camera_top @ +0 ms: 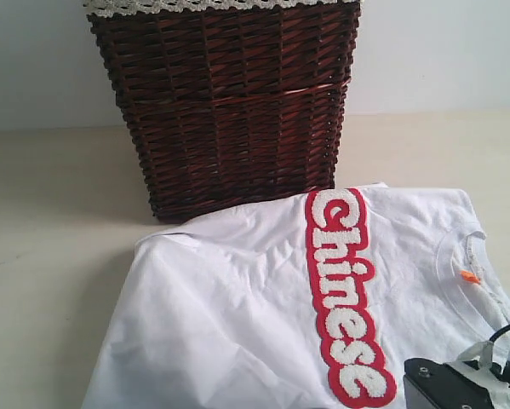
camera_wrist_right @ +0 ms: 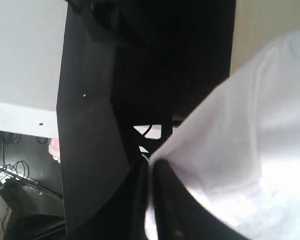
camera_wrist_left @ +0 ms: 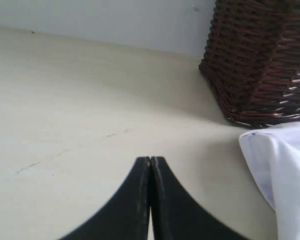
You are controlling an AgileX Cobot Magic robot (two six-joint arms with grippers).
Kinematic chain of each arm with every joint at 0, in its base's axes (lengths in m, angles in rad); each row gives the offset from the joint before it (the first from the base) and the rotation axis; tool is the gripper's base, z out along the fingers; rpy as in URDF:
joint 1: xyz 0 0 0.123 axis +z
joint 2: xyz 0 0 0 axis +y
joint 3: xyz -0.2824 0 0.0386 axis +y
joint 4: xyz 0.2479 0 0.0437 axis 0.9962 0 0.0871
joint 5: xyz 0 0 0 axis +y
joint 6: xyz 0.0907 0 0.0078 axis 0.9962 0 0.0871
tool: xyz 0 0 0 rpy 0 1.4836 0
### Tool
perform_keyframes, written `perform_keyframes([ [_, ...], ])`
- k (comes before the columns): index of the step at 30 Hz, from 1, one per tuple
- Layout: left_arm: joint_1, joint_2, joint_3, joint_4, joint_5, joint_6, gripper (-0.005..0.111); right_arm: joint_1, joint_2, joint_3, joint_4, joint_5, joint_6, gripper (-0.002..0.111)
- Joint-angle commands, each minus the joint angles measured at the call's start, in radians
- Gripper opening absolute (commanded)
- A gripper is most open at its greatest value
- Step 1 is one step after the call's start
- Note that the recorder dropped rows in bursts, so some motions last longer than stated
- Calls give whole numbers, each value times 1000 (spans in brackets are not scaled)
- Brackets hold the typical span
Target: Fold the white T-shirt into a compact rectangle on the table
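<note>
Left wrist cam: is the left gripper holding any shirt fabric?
No, the left gripper is shut with nothing between its tips, over bare table, and the white T-shirt lies apart from it.

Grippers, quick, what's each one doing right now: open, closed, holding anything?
Left gripper: closed, holding nothing.
Right gripper: closed on the white T-shirt.

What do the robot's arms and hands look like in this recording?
The left hand has two smooth, matte black fingers, curved and widening toward the base; the right hand looks the same. In the exterior view, the right arm's black boxy housing shows small round screws, pale wrapping and a thin black cable.
</note>
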Motion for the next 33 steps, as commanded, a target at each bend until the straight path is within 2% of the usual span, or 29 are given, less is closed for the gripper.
perform_keyframes([
  [1, -1, -6, 3, -2, -4, -1, 2, 2, -3, 5, -28, 22, 13, 31],
  [3, -1, -6, 3, -2, -4, -1, 2, 2, -19, 5, -14, 22, 13, 50],
  [5, -1, -6, 3, -2, -4, -1, 2, 2, -53, 5, 4, 22, 13, 62],
  [8, -1, -6, 3, -2, -4, -1, 2, 2, -138, 5, 6, 22, -5, 64],
  [11, -1, -6, 3, -2, -4, -1, 2, 2, -215, 5, 6, -173, 25, 58],
  [13, -1, -6, 3, -2, -4, -1, 2, 2, -225, 5, 18, -283, 52, 47],
  [17, -1, -6, 3, -2, -4, -1, 2, 2, -152, 5, 30, -373, 59, 5],
  [18, -1, -6, 3, -2, -4, -1, 2, 2, -124, 5, 37, -381, 66, 1],
  [24, -1, -6, 3, -2, -4, -1, 2, 2, 11, 5, 69, -326, 90, 0],
  [33, -1, -6, 3, -2, -4, -1, 2, 2, 34, 5, 69, 13, 34, 0],
])
